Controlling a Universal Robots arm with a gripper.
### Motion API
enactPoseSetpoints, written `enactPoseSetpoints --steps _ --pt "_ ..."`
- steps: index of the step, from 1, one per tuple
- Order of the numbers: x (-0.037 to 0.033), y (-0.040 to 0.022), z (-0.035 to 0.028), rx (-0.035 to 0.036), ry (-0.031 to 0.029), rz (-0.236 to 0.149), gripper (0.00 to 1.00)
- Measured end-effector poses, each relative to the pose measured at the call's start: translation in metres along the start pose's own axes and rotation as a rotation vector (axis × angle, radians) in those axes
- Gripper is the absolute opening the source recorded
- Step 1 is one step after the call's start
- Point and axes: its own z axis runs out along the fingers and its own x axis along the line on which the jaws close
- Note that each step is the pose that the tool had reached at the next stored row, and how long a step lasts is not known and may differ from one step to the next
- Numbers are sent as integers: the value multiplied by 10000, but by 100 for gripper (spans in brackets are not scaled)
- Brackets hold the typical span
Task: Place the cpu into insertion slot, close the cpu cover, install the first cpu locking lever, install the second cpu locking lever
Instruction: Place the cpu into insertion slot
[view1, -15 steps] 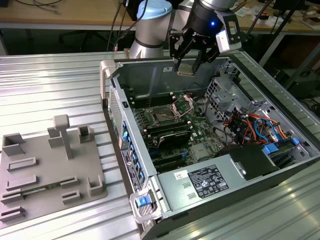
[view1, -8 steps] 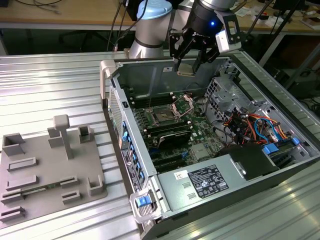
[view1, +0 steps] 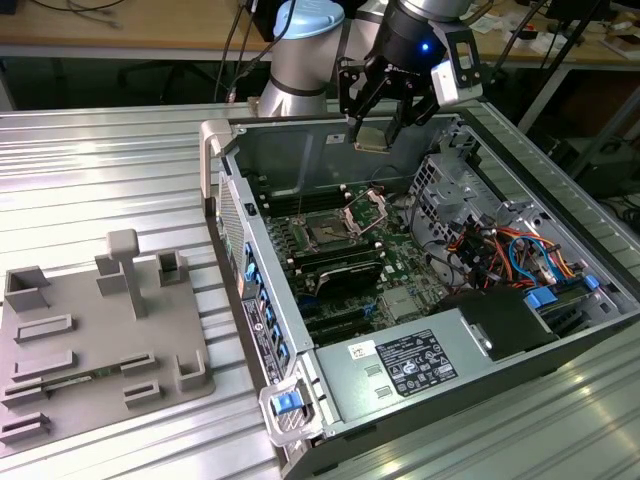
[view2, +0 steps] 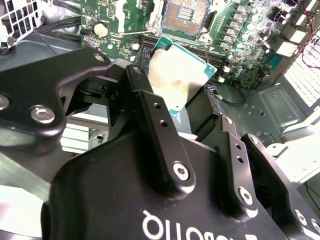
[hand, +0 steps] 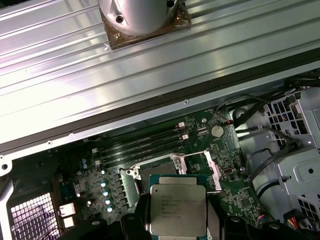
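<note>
1. My black two-fingered gripper (view1: 376, 128) hangs in the upper middle of the exterior view, over the open grey metal computer case (view1: 262, 310) that lies on its side.
2. Its fingers (view2: 150, 107) are clamped on the cpu (view1: 370, 137), a small thin square chip. In both wrist views they pinch it by opposite edges (view2: 177, 80), and its silver-grey top face (hand: 177, 210) is turned to the first wrist camera.
3. The cpu is in the air, well above the green motherboard (view1: 405, 275) and touching nothing but the fingers.
4. The insertion slot (view1: 327, 232), a square dark socket with a dull gold contact field, sits bare near the middle of the exterior view (no chip in it).
5. The cpu cover (view1: 368, 207), a square silver metal frame, stands swung up just beside the slot, on the exterior view's right.
6. I judge the task to be in its first step: the chip is carried but not seated, the cover is not closed, and I cannot make out the locking levers well enough to call them.
</note>
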Motion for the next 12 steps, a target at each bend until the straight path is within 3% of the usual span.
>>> enactPoseSetpoints --steps 12 --pt "0 0 0 -5 -23 251 55"
